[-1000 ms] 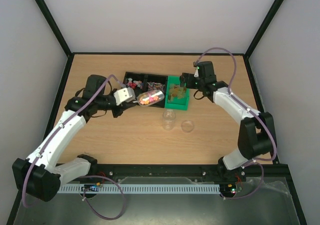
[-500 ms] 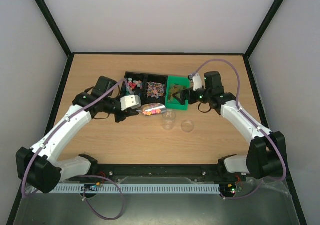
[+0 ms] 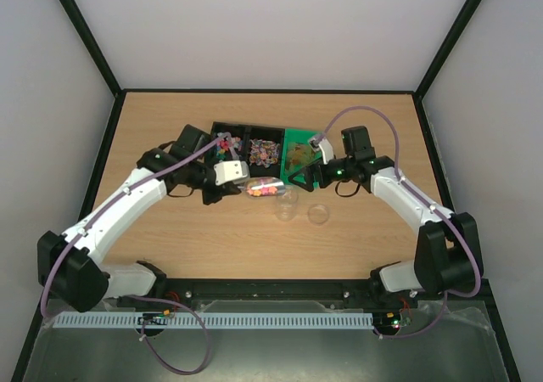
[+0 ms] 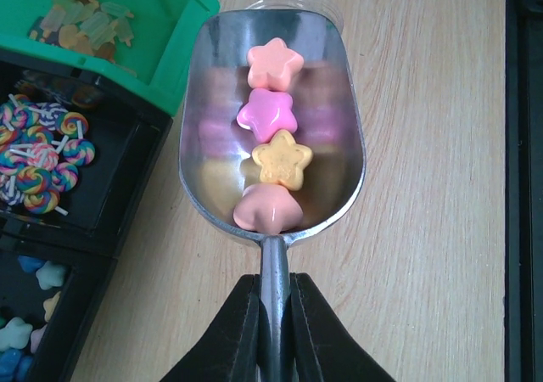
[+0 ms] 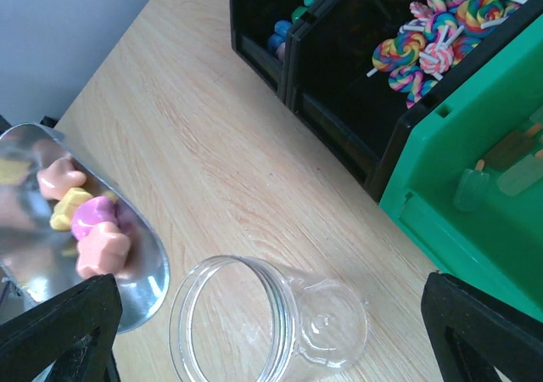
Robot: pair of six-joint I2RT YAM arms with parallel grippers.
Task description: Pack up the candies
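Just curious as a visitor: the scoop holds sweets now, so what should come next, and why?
Probably move the scoop over the jar and tip it: four star sweets lie in it, and the open, empty jar stands just beyond its tip.

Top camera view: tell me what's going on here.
The left end effector is shut on the handle of a metal scoop carrying four star-shaped candies, held just beside the open clear jar on the table. The right end effector is open and empty, near the jar and the green bin.
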